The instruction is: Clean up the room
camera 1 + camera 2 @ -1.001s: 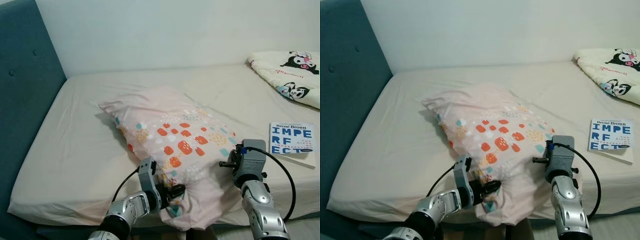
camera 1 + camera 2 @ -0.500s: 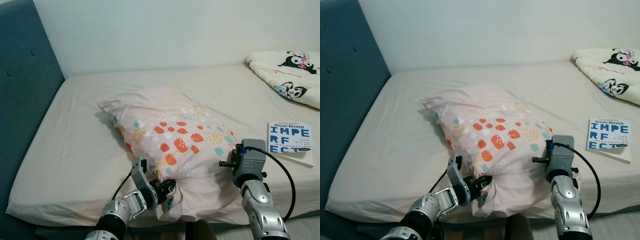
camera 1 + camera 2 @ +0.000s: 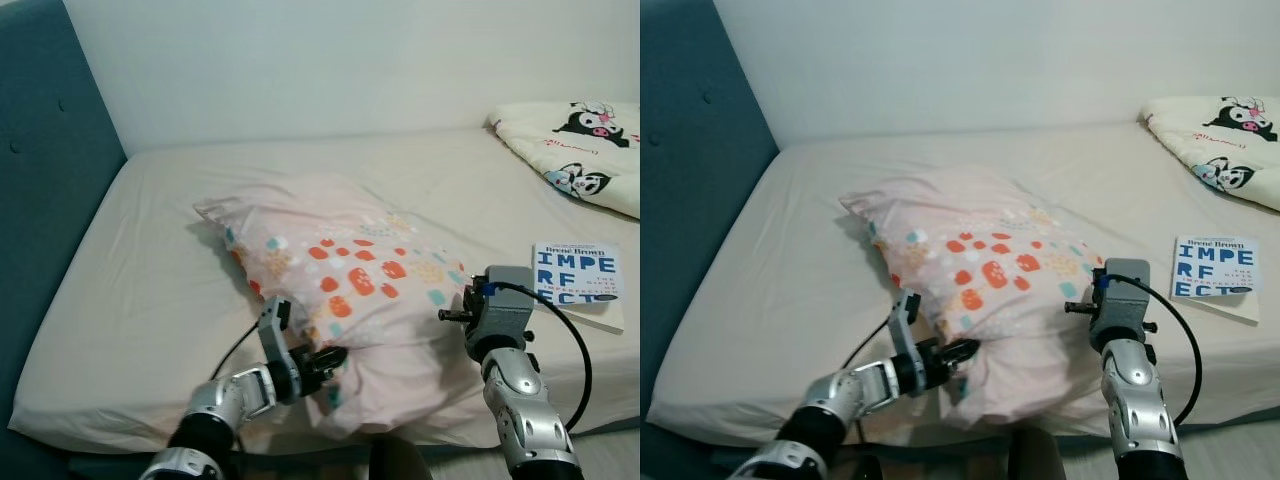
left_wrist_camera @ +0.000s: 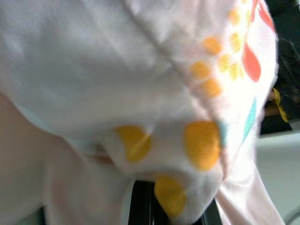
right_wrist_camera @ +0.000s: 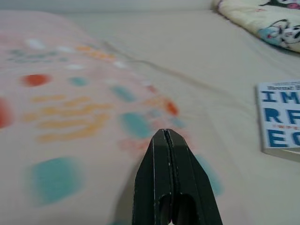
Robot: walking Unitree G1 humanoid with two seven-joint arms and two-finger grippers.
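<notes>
Lying on the bed [image 3: 140, 250], your pillow [image 3: 350, 270] has its near corner clamped in the left pincer [image 3: 330, 358], with the right pincer [image 5: 171, 154] clenched empty beside it.

Book [image 3: 580, 284] lying flat on the bed [image 3: 150, 260], white cover: small line at top reads "Brené Brown"; below it large blue block letters in three rows, "IMPE", "RF", "ECT", with fine print between the rows too small to read. Right wrist view shows partial "IM", "R", "E" on the same cover.
</notes>
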